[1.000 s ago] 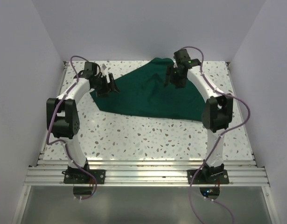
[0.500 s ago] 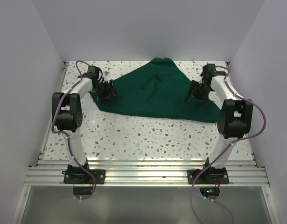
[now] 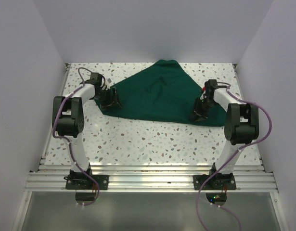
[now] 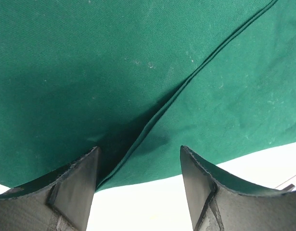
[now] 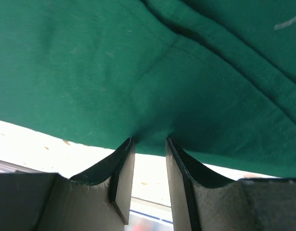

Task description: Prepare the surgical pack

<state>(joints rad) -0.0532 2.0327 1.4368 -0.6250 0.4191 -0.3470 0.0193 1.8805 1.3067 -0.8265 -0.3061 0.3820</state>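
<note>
- Right tool has swung from the far middle of the dark green drape out to its near right hem and dropped low; left tool has shifted only slightly and sits at the drape's left corner
- Drape lies spread as a broad, roughly triangular sheet on the far half of the speckled desk, with its peak towards the back wall; both tools are on its near edge, well apart
- Left tool: fingers spread wide; a hemmed fold of cloth runs diagonally down into the gap; pale desk shows below the hem; whether the pads touch the cloth cannot be told
- Right tool: fingers drawn close together; the drape's edge runs flat and straight past the tips, which are still a little apart; no pinch on the hem yet
- From above, both tools cover the stretch of hem they work on; the left corner is hidden under the black tool body
- Both wrist views are filled with cloth and cut off the rest of the sheet
- Dark creases near the drape's middle are too small to read; a pale streak at the upper right of the right wrist view cannot be identified
</note>
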